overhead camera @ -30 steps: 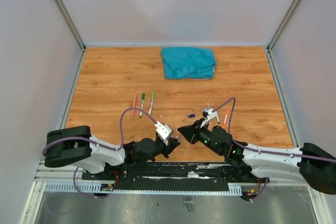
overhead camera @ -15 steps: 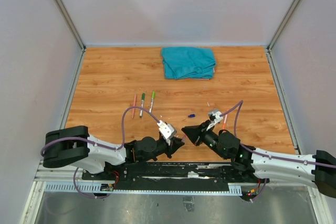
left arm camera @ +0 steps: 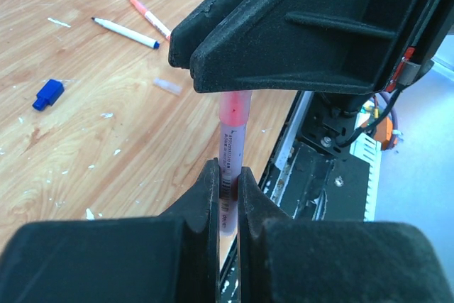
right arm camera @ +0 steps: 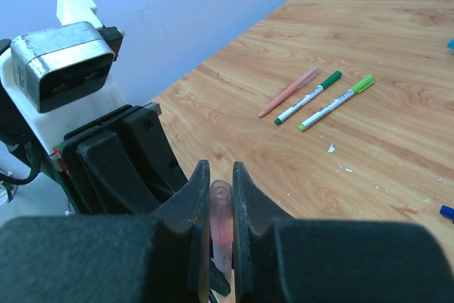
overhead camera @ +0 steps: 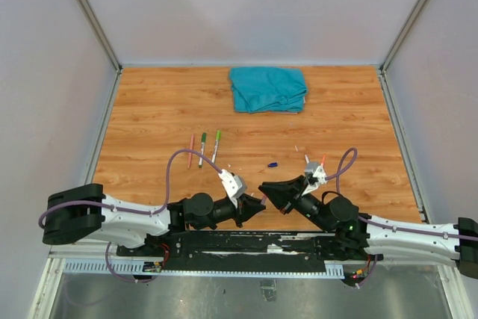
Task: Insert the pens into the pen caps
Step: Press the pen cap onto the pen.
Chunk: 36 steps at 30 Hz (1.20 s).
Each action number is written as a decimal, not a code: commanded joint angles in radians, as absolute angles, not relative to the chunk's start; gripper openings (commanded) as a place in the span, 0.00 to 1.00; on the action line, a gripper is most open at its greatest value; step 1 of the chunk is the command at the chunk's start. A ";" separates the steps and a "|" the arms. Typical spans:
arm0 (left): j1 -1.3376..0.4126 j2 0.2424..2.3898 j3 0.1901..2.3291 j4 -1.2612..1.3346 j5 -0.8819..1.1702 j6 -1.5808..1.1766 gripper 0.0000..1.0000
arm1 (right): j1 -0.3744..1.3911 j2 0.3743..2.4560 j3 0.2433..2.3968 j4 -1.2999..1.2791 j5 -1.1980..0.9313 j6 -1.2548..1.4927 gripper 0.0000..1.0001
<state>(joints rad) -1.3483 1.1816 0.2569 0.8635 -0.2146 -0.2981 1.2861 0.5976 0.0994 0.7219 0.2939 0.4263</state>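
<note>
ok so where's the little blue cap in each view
top: blue cap on the table, just right of centre.
left wrist: left side, middle height.
right wrist: only a blue sliver at the right edge, low down, probably it.
shared landmark: the pink pen in the left claw, its pink cap in the right claw; in the top view the claws meet just below the blue cap.

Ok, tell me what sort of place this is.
Most likely a robot lab test cell: a wood-grain tabletop boxed in by plain pale wall panels, two arms bolted to a metal rail at its near edge, and pens and a folded teal cloth laid out.
</note>
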 commanded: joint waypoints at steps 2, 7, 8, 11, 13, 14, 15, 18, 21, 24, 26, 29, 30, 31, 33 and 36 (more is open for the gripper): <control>-1.332 1.076 0.366 1.243 -0.290 -0.322 0.00 | 1.369 0.630 0.019 0.465 0.149 0.408 0.01; -1.332 1.051 0.348 1.224 -0.300 -0.312 0.01 | 1.374 0.612 0.046 0.418 0.167 0.404 0.01; -1.332 1.046 0.347 1.216 -0.299 -0.307 0.01 | 1.373 0.605 0.053 0.413 0.170 0.406 0.01; -1.332 1.032 0.340 1.170 -0.288 -0.293 0.01 | 1.374 0.574 0.104 0.349 0.193 0.401 0.01; -1.332 1.024 0.334 1.137 -0.275 -0.282 0.01 | 1.374 0.540 0.151 0.286 0.220 0.392 0.02; -1.332 1.021 0.332 1.107 -0.268 -0.277 0.00 | 1.374 0.526 0.175 0.257 0.235 0.388 0.04; -1.332 1.019 0.329 1.089 -0.261 -0.273 0.01 | 1.374 0.513 0.197 0.242 0.242 0.376 0.06; -1.331 1.014 0.317 1.039 -0.242 -0.262 0.01 | 1.374 0.492 0.257 0.223 0.292 0.347 0.15; -1.331 1.011 0.301 1.003 -0.231 -0.258 0.01 | 1.373 0.494 0.324 0.212 0.346 0.296 0.29; -1.331 1.013 0.288 0.978 -0.230 -0.264 0.00 | 1.374 0.494 0.393 0.196 0.380 0.239 0.44; -1.331 1.017 0.272 0.979 -0.234 -0.277 0.00 | 1.374 0.484 0.424 0.198 0.374 0.206 0.48; -1.331 1.023 0.257 0.982 -0.243 -0.293 0.01 | 1.374 0.459 0.434 0.205 0.356 0.175 0.51; -1.331 1.024 0.254 0.982 -0.246 -0.297 0.01 | 1.374 0.450 0.435 0.198 0.358 0.174 0.52; -1.332 1.026 0.251 0.983 -0.249 -0.300 0.00 | 1.373 0.442 0.437 0.188 0.365 0.177 0.52; -1.332 1.028 0.244 0.985 -0.256 -0.308 0.00 | 1.373 0.437 0.441 0.169 0.399 0.195 0.53; -1.331 1.030 0.241 0.986 -0.264 -0.315 0.00 | 1.372 0.454 0.474 0.097 0.438 0.227 0.52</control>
